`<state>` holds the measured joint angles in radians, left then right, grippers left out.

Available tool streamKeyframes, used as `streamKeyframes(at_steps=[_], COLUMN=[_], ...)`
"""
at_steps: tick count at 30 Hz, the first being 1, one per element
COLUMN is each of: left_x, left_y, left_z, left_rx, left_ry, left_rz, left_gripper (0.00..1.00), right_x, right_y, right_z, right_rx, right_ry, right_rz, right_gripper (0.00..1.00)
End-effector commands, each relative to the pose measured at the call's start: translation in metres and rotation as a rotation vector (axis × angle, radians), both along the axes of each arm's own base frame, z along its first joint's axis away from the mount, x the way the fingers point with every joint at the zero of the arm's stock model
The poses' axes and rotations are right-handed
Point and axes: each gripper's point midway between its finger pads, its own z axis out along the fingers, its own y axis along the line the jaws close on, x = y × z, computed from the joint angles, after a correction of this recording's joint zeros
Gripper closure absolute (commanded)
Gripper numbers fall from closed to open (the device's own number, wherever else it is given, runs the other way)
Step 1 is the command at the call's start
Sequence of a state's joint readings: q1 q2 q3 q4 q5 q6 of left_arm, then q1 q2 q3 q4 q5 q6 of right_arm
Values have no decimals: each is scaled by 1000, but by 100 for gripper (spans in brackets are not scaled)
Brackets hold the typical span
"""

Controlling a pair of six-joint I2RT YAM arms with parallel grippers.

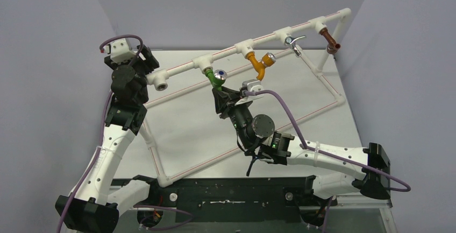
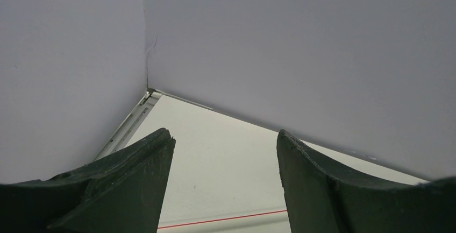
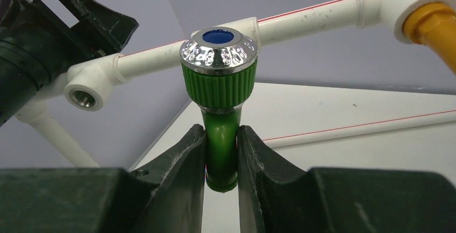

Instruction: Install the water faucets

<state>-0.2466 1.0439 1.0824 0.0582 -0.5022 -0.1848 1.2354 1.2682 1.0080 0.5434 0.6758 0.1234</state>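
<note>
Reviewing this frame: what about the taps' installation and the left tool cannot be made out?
Whether the green tap is screwed fully into the white pipe: right wrist view, its silver knob covers the joint; top view, too small.
Whether the left tool touches the pipe: left wrist view misses the pipe; top view, the left arm overlaps it.
Chrome tap details: top view only, too small.
</note>
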Motion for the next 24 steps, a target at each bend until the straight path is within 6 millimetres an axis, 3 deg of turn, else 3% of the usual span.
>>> streamKeyframes(at_steps=[1, 24], left_x=[-19, -20], left_y=[-19, -21], left_z=[-106, -106], left_rx=[100, 91], left_ry=[370, 365], left_rz=[-115, -121], left_gripper=[32, 32], right_x=[16, 25], right_y=[-4, -16], right_z=[32, 20], right_rx=[303, 673], right_ry=[6, 170], right_rz=[39, 30], right_gripper=[100, 100])
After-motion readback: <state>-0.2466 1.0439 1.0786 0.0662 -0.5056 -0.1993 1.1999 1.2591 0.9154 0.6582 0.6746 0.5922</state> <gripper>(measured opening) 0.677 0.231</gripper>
